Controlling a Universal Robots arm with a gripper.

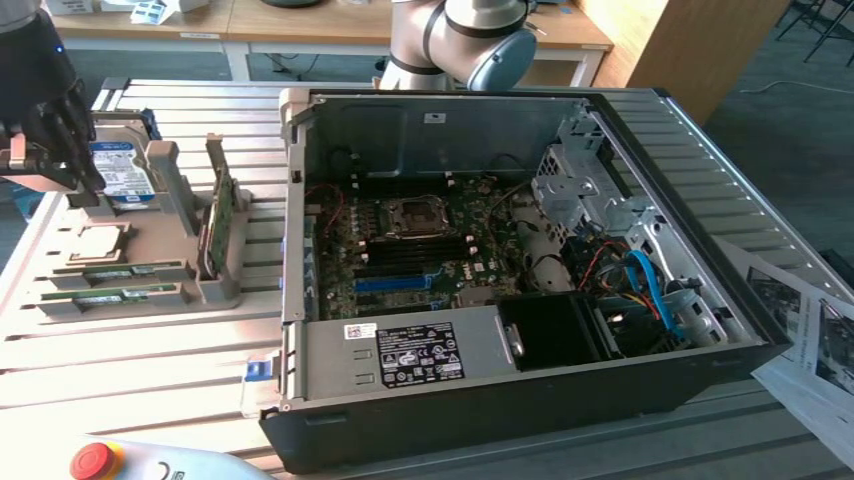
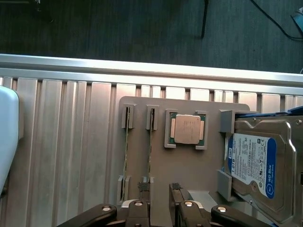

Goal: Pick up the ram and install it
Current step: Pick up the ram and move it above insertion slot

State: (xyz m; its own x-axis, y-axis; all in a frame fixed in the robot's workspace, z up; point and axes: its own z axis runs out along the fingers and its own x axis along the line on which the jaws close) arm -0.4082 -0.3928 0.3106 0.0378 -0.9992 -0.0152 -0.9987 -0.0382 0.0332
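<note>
- The arm's gripper hangs over a grey holder on the slatted table, its jaws spread and holding nothing.
- The ram stands on edge in the holder's clips, not yet installed. One fingertip sits over its end; whether they touch cannot be told.
- A second stick stands on edge just beside it, on the side away from the processor.
- The processor lies flat in its own frame between the ram and the hard drive, which rests at the holder's other end, blue label up.
- In the exterior view the open computer case lies on the table to the holder's right, its motherboard exposed, well apart from the gripper.
- A red stop button sits by the table's near edge, and printed sheets lie at the case's right.
</note>
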